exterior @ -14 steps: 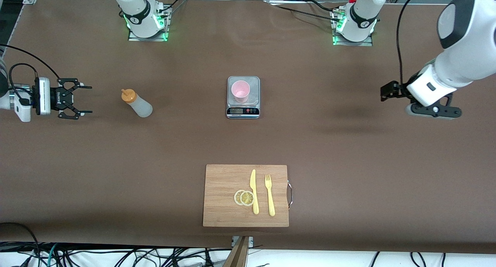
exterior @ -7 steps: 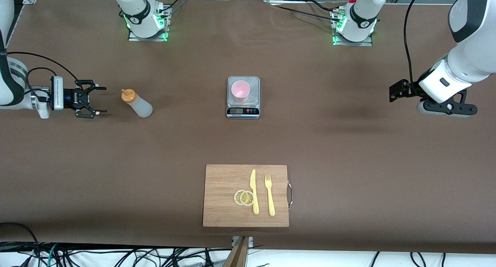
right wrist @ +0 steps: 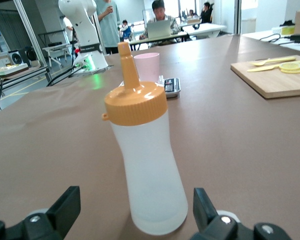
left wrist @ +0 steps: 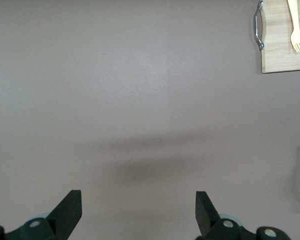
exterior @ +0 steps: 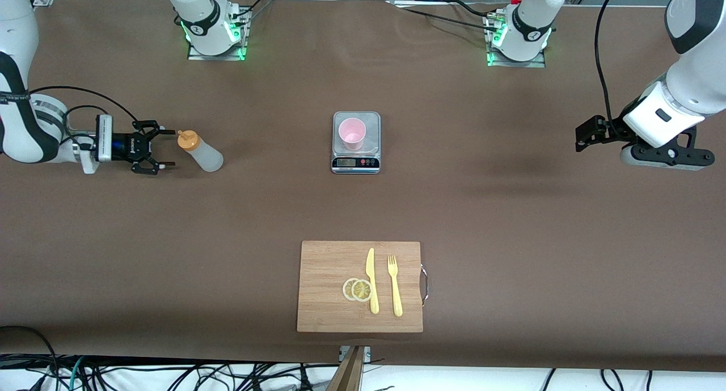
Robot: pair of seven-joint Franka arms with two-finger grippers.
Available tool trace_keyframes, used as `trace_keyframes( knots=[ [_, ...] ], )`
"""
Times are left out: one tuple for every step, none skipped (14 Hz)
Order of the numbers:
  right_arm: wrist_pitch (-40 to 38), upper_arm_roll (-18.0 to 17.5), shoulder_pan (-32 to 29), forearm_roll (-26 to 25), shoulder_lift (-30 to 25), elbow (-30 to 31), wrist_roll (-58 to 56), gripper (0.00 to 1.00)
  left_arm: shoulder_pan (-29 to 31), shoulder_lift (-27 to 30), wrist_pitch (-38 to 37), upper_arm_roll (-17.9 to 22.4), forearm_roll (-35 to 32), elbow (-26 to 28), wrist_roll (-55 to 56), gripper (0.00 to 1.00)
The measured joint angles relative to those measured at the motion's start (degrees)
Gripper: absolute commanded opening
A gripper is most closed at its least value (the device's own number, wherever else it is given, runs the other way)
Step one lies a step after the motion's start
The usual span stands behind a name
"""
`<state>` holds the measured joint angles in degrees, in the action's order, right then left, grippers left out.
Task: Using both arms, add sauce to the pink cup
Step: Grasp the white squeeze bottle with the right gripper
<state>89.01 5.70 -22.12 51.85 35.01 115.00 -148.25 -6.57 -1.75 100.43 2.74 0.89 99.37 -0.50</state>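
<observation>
**Reaching for the sauce, cup waiting on the scale**

Lying nearest the front camera, the wooden cutting board [exterior: 359, 286] carries two lemon slices [exterior: 357, 289], a yellow knife [exterior: 371, 281] and a yellow fork [exterior: 395, 285]. None of it seems to belong to this job, and it sits well apart from the working line.

Farther up the table, three things stand roughly in a row. Toward the right arm's end is the sauce [exterior: 200, 151], a whitish squeeze bottle standing upright with its orange nozzle cap on. The right gripper [exterior: 160, 151] is level with it, turned sideways, its fingers spread wide just short of the bottle and not touching it. That pose suits a side grasp around the body. The right wrist view shows the bottle centred between the fingertips.

At mid-table, the pink cup [exterior: 351, 133] stands upright on a small kitchen scale [exterior: 355, 142], presumably so the added sauce can be weighed. Its inside looks empty.

Toward the left arm's end, the left gripper [left wrist: 138, 210] hangs over bare table, jaws wide and holding nothing. That arm waits.
</observation>
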Motion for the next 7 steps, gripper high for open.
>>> trace_keyframes(
  knots=[
    [-0.07, -0.46, 0.01, 0.91, 0.56, 0.00, -0.58, 1.00, 0.00, 0.00, 0.00, 0.00, 0.00, -0.15, 0.00, 1.00],
    [-0.13, -0.94, 0.02, 1.60, 1.00, 0.00, -0.79, 1.00, 0.00, 0.00, 0.00, 0.00, 0.00, -0.17, 0.00, 1.00],
    [-0.16, -1.55, 0.03, 2.40, 1.41, 0.00, -0.92, 1.00, 0.00, -0.01, 0.00, 0.02, 0.00, -0.17, 0.00, 1.00],
    [-0.17, -2.15, 0.05, 3.09, 1.68, 0.00, -0.96, 1.00, 0.00, -0.01, 0.00, 0.06, 0.00, -0.17, 0.00, 1.00],
    [-0.18, -2.65, 0.16, 3.77, 1.84, 0.00, -0.99, 1.00, 0.01, -0.02, 0.00, 0.07, 0.00, -0.17, 0.00, 1.00],
    [-0.19, -2.93, 0.41, 4.50, 1.98, 0.00, -1.14, 1.00, 0.01, -0.02, 0.25, 0.09, 0.13, -0.17, 0.00, 1.00],
    [-0.20, -3.12, 0.82, 5.15, 2.18, 0.01, -1.42, 1.00, 0.01, -0.05, 1.22, 0.08, 0.22, -0.17, 0.00, 1.00]
  ],
)
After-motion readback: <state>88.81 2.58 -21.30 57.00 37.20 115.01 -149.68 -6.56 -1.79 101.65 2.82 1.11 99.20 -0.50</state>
